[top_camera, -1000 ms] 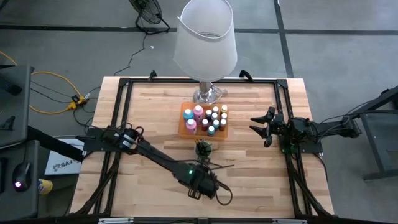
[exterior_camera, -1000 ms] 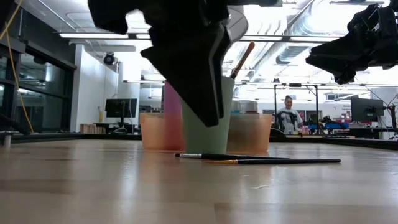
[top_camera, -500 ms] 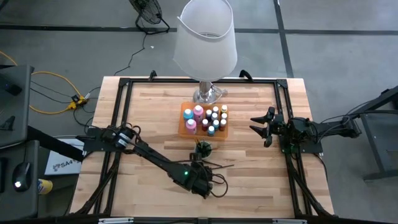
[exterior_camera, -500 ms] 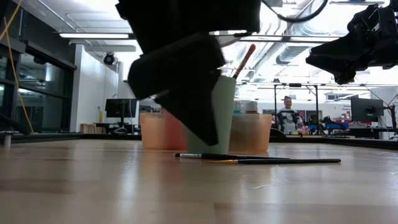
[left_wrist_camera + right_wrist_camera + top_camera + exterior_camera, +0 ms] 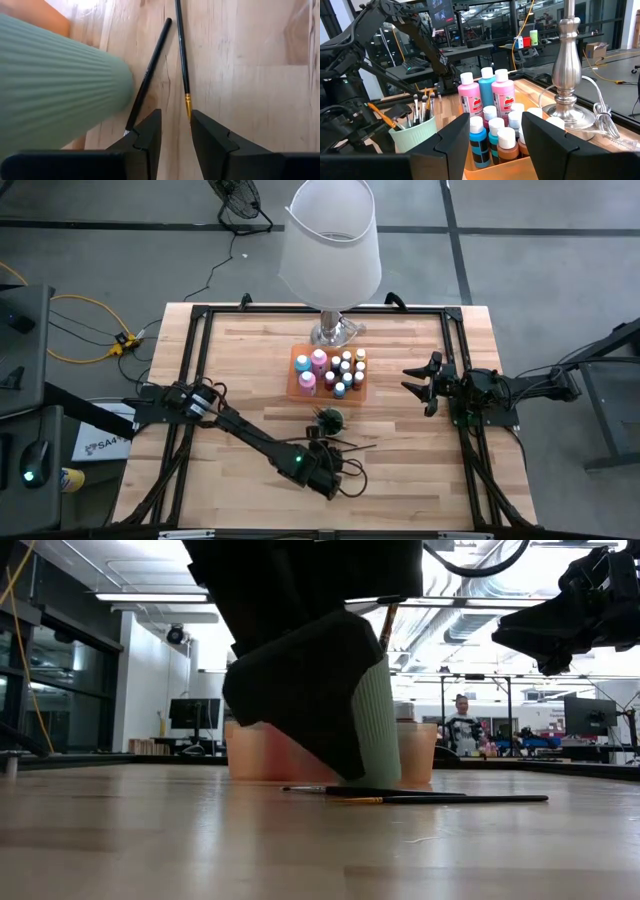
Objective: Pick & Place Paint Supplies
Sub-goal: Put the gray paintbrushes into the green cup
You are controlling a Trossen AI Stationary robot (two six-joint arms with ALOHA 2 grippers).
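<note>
Down at the lower middle of the high view, the left gripper (image 5: 335, 472) is lowered to the pale wooden tabletop (image 5: 420, 465), and in its wrist view its two dark fingers (image 5: 147, 142) stand a narrow gap apart with nothing between them, their tips straddling the gold-ferruled end of a thin black-handled brush (image 5: 181, 55) lying flat on the wood. A second thin dark brush (image 5: 149, 75) lies just beside it, running alongside the base of the ribbed mint-green cup (image 5: 55, 85), which leans to one side with more brushes in it just below the centre of the high view. In the low view both loose brushes lie in the middle of the frame, in front of the cup. Above the cup in the high view sits the orange plastic tray (image 5: 298, 356), packed with small paint bottles with white caps (image 5: 497, 137) and the taller pink and teal bottles (image 5: 492, 92), close to the silver base of the white-shaded lamp (image 5: 330, 240). Over at the right of the high view the right gripper (image 5: 420, 383) hangs above the table, well apart from the tray, jaws parted and empty.
</note>
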